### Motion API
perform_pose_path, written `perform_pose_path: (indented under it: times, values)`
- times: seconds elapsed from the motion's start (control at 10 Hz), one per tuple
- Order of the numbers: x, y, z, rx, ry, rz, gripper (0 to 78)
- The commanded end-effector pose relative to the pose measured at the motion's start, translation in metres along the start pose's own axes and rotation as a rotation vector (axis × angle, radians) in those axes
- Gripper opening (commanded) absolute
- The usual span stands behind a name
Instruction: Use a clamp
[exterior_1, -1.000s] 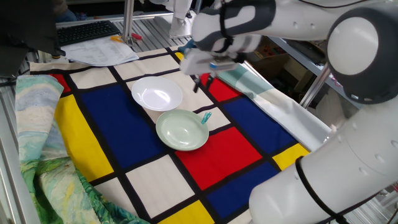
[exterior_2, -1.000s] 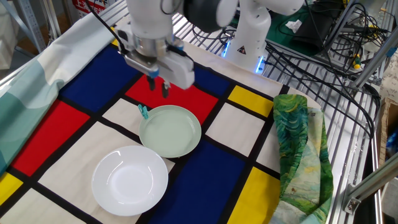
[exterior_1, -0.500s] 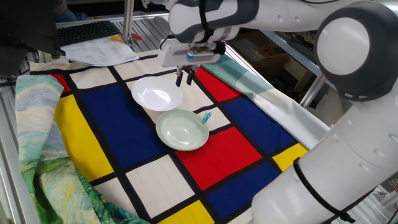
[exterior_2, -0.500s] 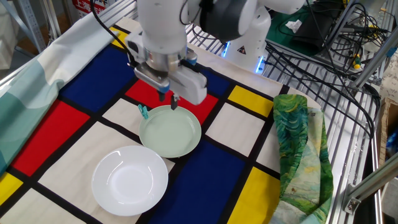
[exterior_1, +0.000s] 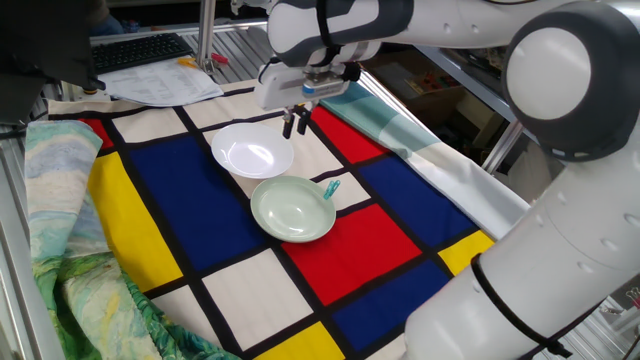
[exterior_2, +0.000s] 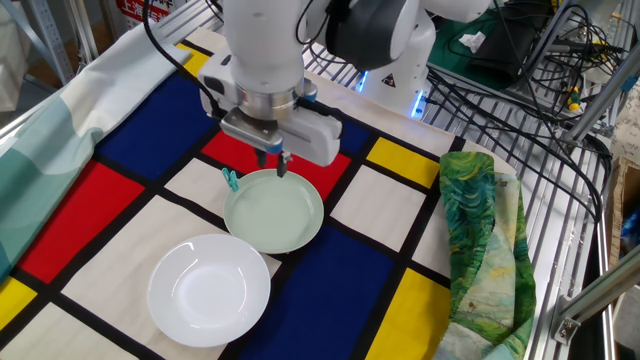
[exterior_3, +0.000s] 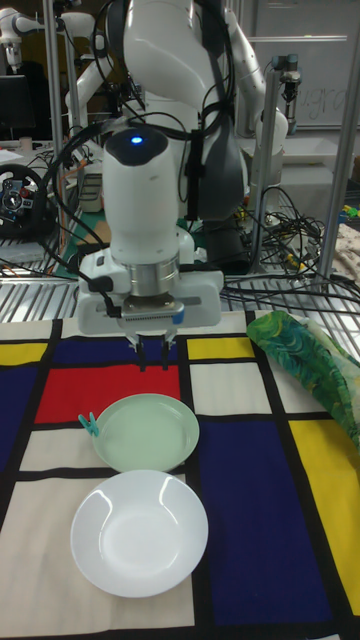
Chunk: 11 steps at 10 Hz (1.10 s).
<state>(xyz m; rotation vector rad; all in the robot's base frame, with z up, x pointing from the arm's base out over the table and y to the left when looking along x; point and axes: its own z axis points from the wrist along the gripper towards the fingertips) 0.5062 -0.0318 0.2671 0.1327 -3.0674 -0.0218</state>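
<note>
A Franka arm works over a tablecloth (exterior_3: 250, 480) of red, blue, yellow and cream blocks. From the left in the tall fixed view: the clamp (exterior_3: 89, 425), a small teal clip, sits on the left rim of the pale green bowl (exterior_3: 147, 432). The white bowl (exterior_3: 139, 533) lies just in front of the green one, their rims nearly touching. The gripper (exterior_3: 154, 358) hangs high above the green bowl, its two dark fingers close together and nothing between them. A green patterned cloth (exterior_3: 305, 365) lies bunched at the right edge. Nothing stands between gripper and clamp. Compared with a second ago, the gripper has swung away from the clamp's side and across toward the bowls; the clamp and both bowls have not moved.
</note>
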Motion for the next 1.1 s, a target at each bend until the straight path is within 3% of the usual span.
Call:
perform_pose_path:
  times: [0.1,0.5,1.1]
  values:
    - [-0.012,0.031,-0.004,-0.001,-0.002,-0.006,1.2]
    - [-0.019,0.046,0.003,-0.014,-0.007,-0.016,1.2]
    - [-0.018,0.048,0.001,-0.011,-0.007,-0.007,1.2]
